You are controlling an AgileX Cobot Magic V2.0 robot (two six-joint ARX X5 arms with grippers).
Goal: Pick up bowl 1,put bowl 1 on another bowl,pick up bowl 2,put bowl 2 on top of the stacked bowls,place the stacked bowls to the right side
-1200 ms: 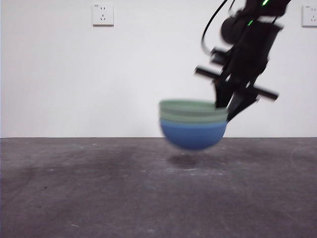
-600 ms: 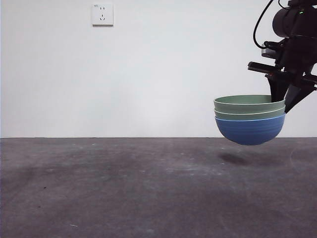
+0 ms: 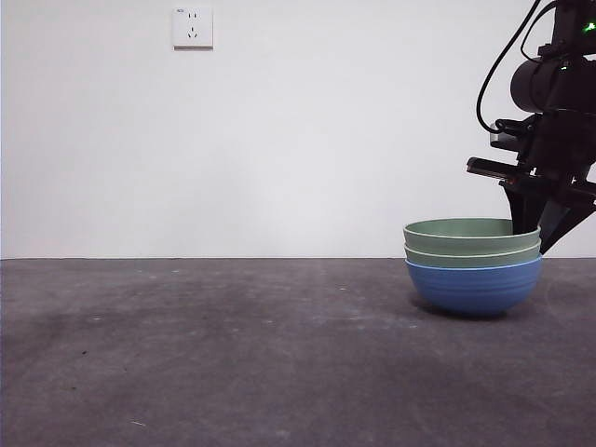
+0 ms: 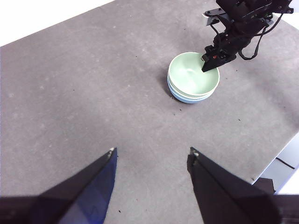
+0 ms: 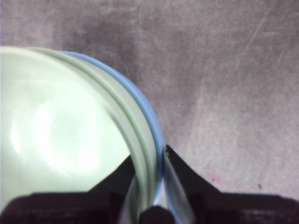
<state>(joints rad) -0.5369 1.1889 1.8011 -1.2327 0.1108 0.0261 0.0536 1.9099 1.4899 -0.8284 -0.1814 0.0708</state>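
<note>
Three bowls nest as one stack (image 3: 473,270) on the table (image 3: 233,354), at about 3 o'clock in the front view: a blue bowl (image 3: 475,287) underneath, two green bowls (image 3: 471,242) inside it. The blue base appears to touch the table. The stack sits upright, mouth up, rims level; being round, it has no long axis across the table, only a vertical axis of symmetry.

The right gripper (image 5: 148,161) is clamped on the stack's rim, one jaw inside the top green bowl, the other against the blue wall outside. The left gripper (image 4: 152,154) hangs well apart from the stack, jaws spread and empty.

Risks, as judged: if the right gripper lifts away before its jaws part fully, the rim may catch and the stack could tip or drag. A sideways withdrawal could slide the green bowls askew within the blue one. An uneven release might rock the rounded base.
</note>
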